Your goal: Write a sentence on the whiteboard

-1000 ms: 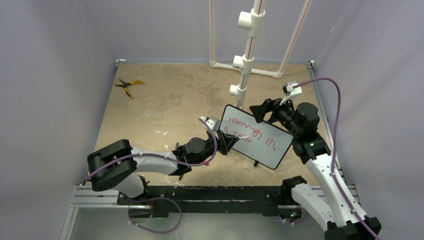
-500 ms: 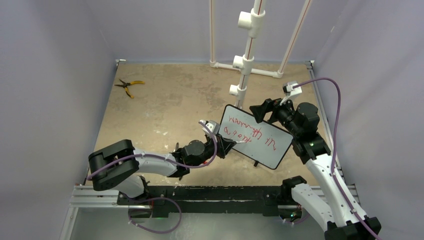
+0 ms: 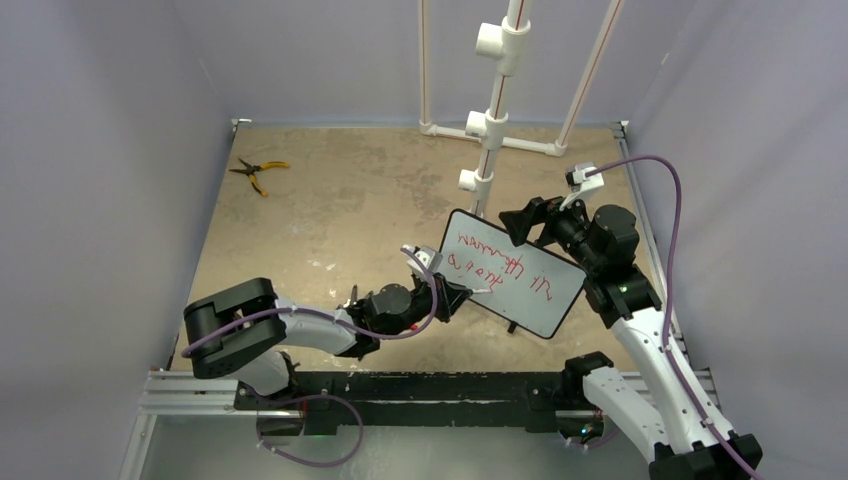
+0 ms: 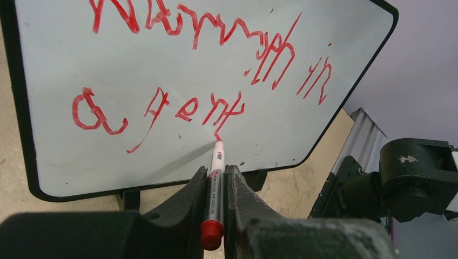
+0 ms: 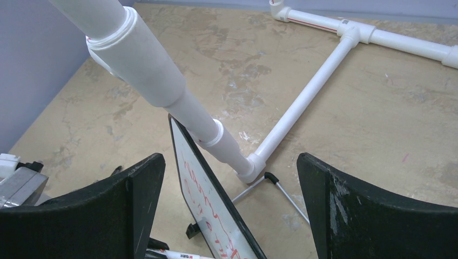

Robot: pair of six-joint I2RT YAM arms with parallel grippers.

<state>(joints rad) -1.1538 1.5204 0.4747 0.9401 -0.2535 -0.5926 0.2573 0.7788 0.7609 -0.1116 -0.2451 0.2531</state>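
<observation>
The whiteboard [image 3: 512, 274] stands tilted on the table at centre right, and its face [image 4: 65, 70] fills the left wrist view. The sentence [image 4: 210, 32] is red scrawl in two lines; the lower line [image 4: 162, 110] ends near the board's middle. My left gripper [image 3: 455, 293] [image 4: 216, 175] is shut on a red-capped marker [image 4: 215, 199], whose tip touches the board just below the last red letter. My right gripper [image 3: 520, 222] [image 5: 229, 162] hangs open over the board's top edge [image 5: 216, 216], its wide-spread fingers apart from it.
A white PVC pipe frame [image 3: 490, 120] rises just behind the board, with its foot pipe [image 5: 302, 102] on the table. A thin wire stand leg [image 5: 281, 189] props the board from behind. Yellow-handled pliers [image 3: 258, 172] lie at the far left. Pale lavender walls enclose the table.
My left gripper has moved down a little with the marker. More red letters now show on the lower line. The right arm and the board have not moved.
</observation>
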